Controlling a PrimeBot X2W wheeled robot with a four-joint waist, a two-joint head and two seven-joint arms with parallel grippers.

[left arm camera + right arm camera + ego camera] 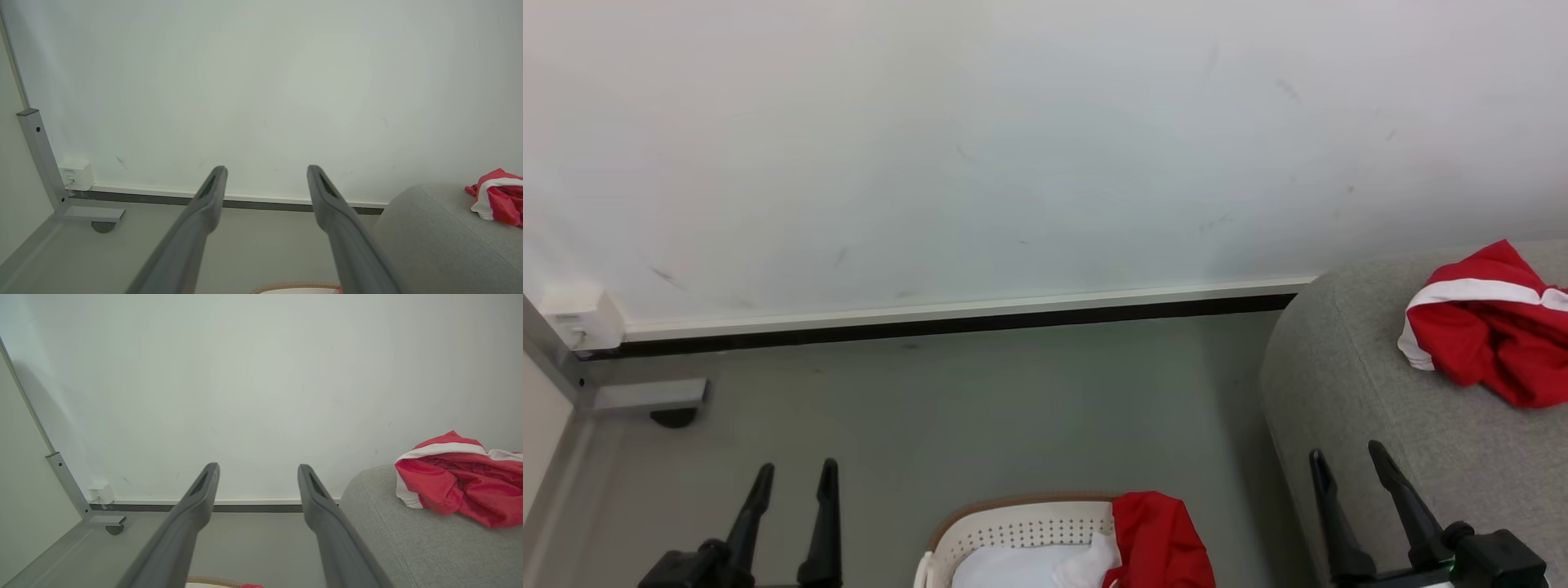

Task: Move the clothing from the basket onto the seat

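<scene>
The cream basket (1013,531) with its tan rim stands on the floor at the bottom centre of the head view. A red garment (1156,539) hangs over its right side, beside white padding (1029,567). Another red garment with white stripes (1486,327) lies crumpled on the grey seat (1356,384) at the right. My left gripper (796,474) is open and empty to the left of the basket. Over the seat's front corner, my right gripper (1343,453) is open and empty too. The seat's garment (453,477) also lies to the right of my right fingers (204,490).
A white wall with a dark baseboard (947,322) runs behind. A grey metal frame foot with a caster (654,400) and a white wall socket (584,322) sit at the far left. Grey floor (1013,408) stretches between basket and wall.
</scene>
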